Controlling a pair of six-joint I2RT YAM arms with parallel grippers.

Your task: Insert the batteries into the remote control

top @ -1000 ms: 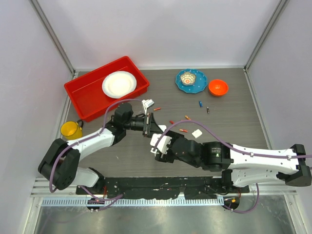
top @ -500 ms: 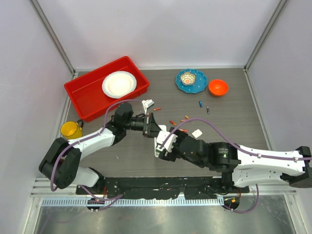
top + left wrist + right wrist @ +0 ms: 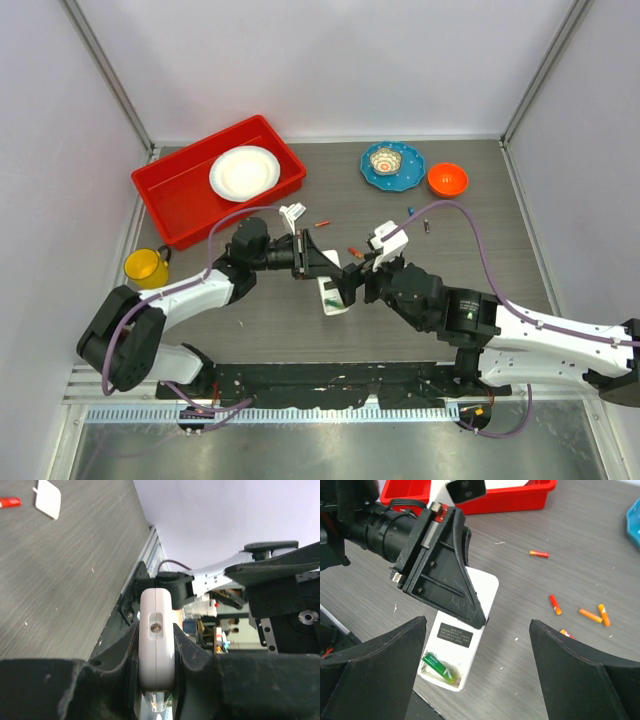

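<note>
The remote control (image 3: pixel 479 639) lay white back up, with its battery bay uncovered at the near end. One green battery (image 3: pixel 439 666) sat in that bay. Beside the bay was a black label (image 3: pixel 455 633) with pale print too small to read, and the battery's white marking was no clearer.

The left gripper (image 3: pixel 156 640) was clamped on the remote's far end, its fingers (image 3: pixel 187 655) pressed to the front and back faces. The left arm reached forward from its base, elbow bent and wrist level, pointing right. It held the remote (image 3: pixel 333 297) over the middle of the table (image 3: pixel 480 250). Whether the free end touched the surface could not be told.

The right gripper (image 3: pixel 477 625) hovered just above the remote with its fingers (image 3: pixel 375 665) spread wide and nothing between them. Its arm stretched in low from the right.

The other batteries (image 3: pixel 555 605), red-orange, lay scattered on the table beyond. A blue one (image 3: pixel 411 212) and a dark one (image 3: pixel 427 226) lay farther off, near a blue plate (image 3: pixel 410 170).
</note>
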